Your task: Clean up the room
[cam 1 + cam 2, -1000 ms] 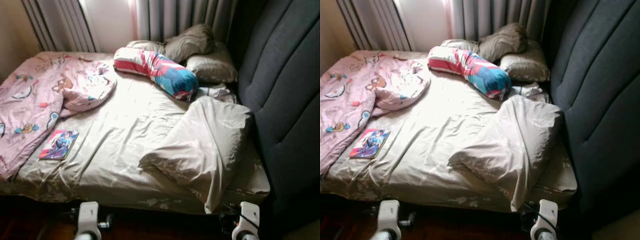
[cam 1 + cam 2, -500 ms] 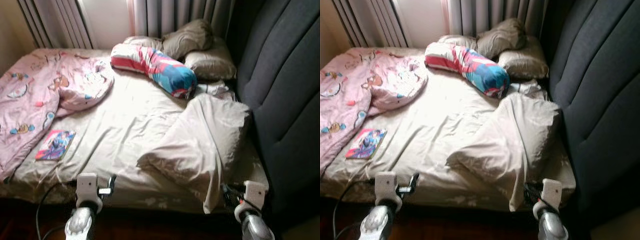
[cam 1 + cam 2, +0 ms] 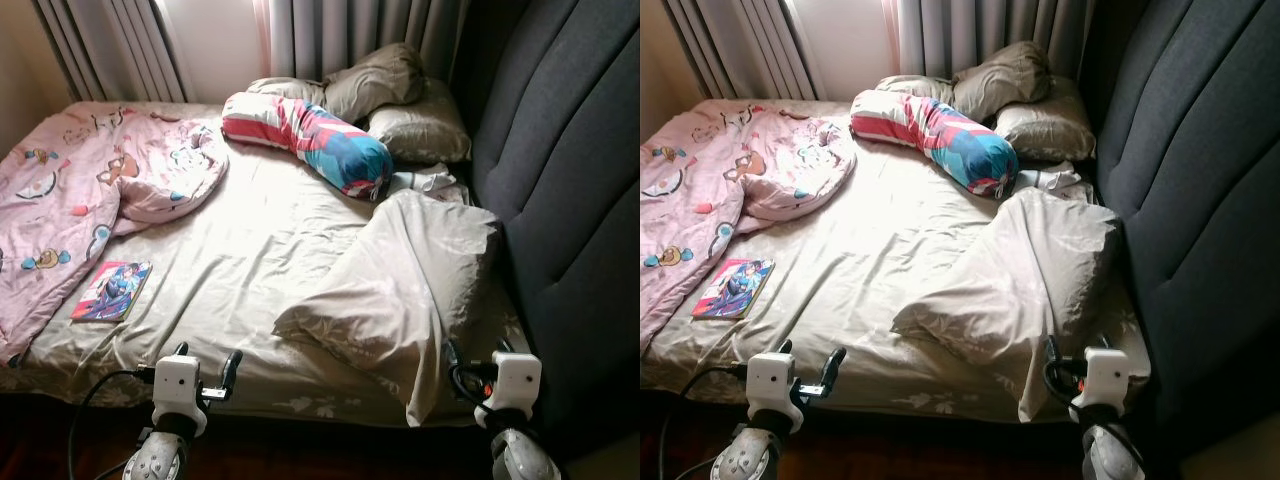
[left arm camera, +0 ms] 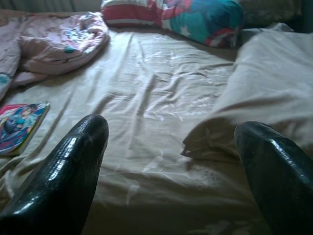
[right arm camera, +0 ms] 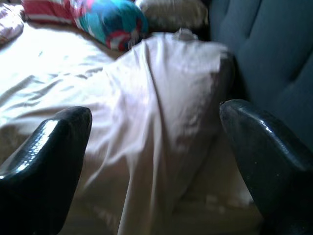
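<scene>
- Bed with beige sheet, spread ahead of both sets of fingers; dark padded headboard just beyond the right fingers' outer side.
- Pink patterned blanket bunched well ahead of the left fingers, off to their outer side.
- Beige pillow lying loose directly ahead of the right fingers — near, not touched.
- Striped red-and-blue bolster far ahead, between the two grippers' lines; two brown pillows behind it.
- Book flat on the sheet, just ahead of the left fingers, outer side.
- Left gripper at the bed's near edge — fingers spread wide, nothing held.
- Right gripper likewise wide apart, empty.
</scene>
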Available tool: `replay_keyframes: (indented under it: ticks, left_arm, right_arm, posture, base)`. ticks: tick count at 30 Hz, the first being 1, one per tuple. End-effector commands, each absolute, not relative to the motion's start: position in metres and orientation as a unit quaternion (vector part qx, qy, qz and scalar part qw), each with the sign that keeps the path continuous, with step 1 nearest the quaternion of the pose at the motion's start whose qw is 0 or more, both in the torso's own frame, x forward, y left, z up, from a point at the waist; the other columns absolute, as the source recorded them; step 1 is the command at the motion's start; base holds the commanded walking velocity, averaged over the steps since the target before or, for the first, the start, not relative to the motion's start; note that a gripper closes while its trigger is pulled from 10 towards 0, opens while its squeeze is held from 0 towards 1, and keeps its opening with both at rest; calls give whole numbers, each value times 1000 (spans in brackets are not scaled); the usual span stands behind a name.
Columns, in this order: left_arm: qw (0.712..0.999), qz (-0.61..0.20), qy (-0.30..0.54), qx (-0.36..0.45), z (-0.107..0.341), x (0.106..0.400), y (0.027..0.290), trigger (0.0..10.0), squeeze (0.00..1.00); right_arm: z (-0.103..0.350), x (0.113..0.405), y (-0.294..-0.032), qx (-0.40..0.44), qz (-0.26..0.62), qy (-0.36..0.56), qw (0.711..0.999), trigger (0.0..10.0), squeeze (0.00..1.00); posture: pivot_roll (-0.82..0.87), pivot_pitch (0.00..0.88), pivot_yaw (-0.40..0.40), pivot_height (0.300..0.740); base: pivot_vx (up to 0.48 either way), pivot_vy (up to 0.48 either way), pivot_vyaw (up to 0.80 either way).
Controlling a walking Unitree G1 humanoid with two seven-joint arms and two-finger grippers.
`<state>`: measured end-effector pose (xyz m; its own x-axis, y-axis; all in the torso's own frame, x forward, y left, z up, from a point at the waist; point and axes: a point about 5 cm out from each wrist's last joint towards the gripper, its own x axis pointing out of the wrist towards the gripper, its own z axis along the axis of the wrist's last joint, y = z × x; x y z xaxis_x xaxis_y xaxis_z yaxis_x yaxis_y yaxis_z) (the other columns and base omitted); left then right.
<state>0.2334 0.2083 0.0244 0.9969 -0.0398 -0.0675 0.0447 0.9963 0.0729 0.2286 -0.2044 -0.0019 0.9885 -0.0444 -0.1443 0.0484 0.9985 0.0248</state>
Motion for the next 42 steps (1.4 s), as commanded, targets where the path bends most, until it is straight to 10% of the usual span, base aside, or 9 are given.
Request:
replay_keyframes:
  ticks: [1, 42]
  left_arm:
    - [999, -12, 33, 37, 28, 234, 213, 10000, 0]
    - [998, -10, 35, 42, 40, 253, 212, 10000, 0]
  right_arm:
    - [-4, 224, -203, 24, -30, 77, 996, 10000, 0]
    - [14, 251, -208, 13, -84, 70, 994, 10000, 0]
  posture:
    - [-61, 0, 5, 740]
    - [-55, 2, -7, 740]
  base:
    - [0, 0, 0]
    - [193, 0, -157]
